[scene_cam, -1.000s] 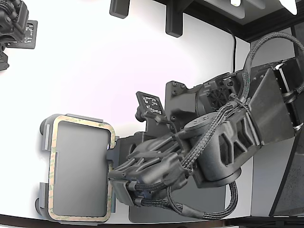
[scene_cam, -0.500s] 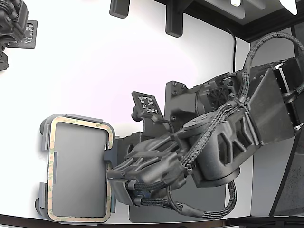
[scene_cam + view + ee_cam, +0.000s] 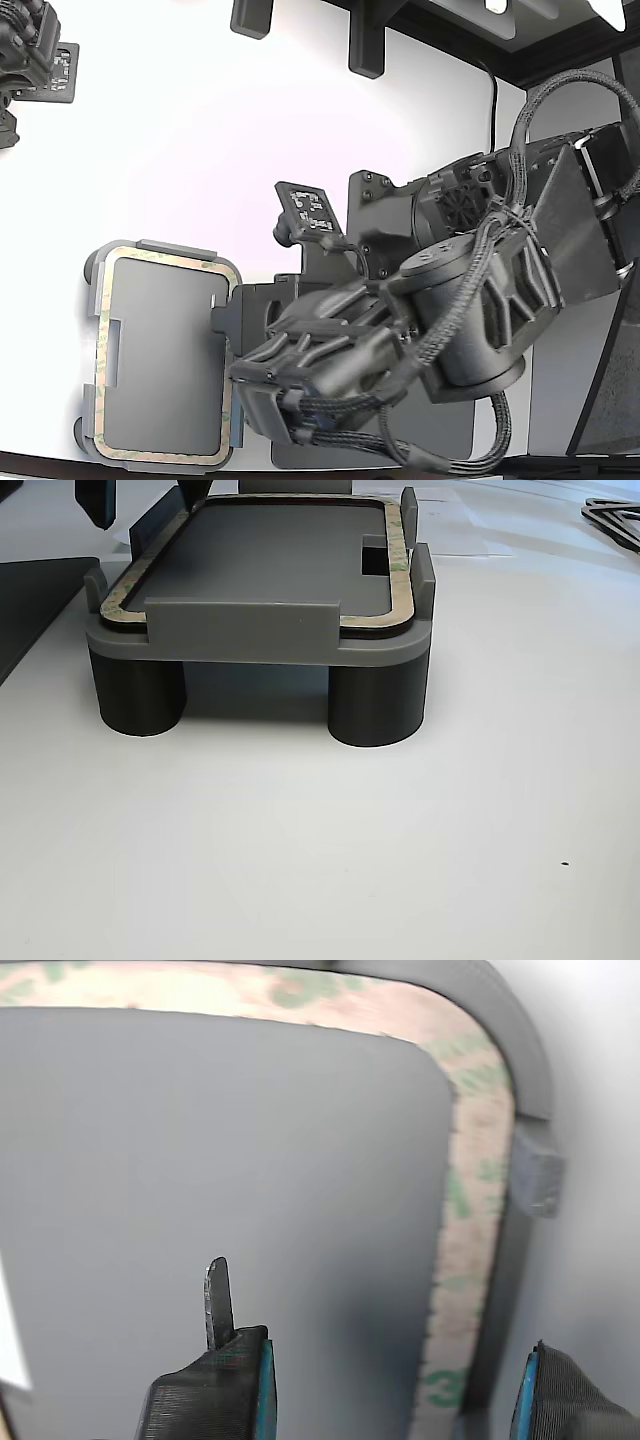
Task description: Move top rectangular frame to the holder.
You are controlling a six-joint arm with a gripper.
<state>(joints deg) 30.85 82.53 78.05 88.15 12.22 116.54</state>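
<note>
The top rectangular frame (image 3: 160, 258), a thin tan band with greenish speckles, lies flat on the holder (image 3: 160, 360) at the exterior view's lower left. In the other view the frame (image 3: 395, 570) sits inside the raised tabs of the light grey holder (image 3: 240, 630), which stands on round feet. My gripper (image 3: 232, 340) hangs at the holder's right edge in the exterior view. The wrist view shows the gripper (image 3: 385, 1360) open, its fingers spread on either side of the frame's (image 3: 470, 1210) strip and not touching it. The holder's rim (image 3: 530, 1070) curves outside the strip.
A dark grey mat (image 3: 440, 430) lies under my arm, and its edge (image 3: 30, 600) shows in the other view. A second arm (image 3: 25, 50) rests at the exterior view's top left. Black mounts (image 3: 365, 45) stand at the back. Dark frames (image 3: 615, 520) lie far off.
The frame has shifted slightly to the exterior view's left and now sits within the holder's tabs. My arm's wrist has turned and risen a little at the holder's right edge.
</note>
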